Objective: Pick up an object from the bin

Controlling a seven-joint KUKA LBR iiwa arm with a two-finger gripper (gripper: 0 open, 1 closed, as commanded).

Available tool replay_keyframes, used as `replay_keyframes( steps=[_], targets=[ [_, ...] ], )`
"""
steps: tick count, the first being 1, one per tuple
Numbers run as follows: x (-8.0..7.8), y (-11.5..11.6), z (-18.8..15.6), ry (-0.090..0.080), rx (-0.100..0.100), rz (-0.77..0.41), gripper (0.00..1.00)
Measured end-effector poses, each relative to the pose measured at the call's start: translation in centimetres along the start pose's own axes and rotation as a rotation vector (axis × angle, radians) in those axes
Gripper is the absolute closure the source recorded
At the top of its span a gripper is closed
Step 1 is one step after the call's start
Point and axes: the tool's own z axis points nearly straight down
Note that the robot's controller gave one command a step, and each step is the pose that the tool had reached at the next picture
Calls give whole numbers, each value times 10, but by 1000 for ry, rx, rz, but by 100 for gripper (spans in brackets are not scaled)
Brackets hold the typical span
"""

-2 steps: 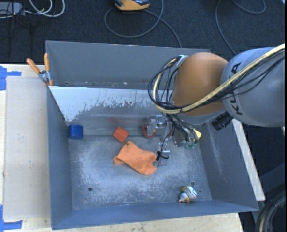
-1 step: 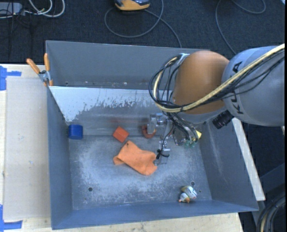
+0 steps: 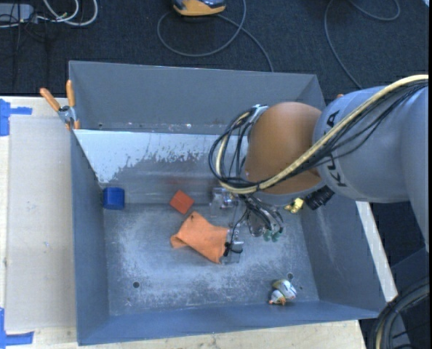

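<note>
bright light across the bin (image 3: 150, 267) floor, its back wall partly pale.

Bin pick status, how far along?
Done: the claw is low in the bin, at the right edge of the orange cloth. In hand: nothing visibly lifted; the cloth lies on the floor. Left: grip and lift out. The blue block and red block lie apart, untouched.

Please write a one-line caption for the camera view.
Gripper at the right edge of an orange cloth in the grey bin.
</note>
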Motion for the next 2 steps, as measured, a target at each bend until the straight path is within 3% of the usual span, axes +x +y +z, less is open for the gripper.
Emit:
replay_keyframes(
  steps=[1,2],
  targets=[
    [-2,4,44,8,-1,-167,0],
    [2,10,65,1,0,-170,0]
  ],
)
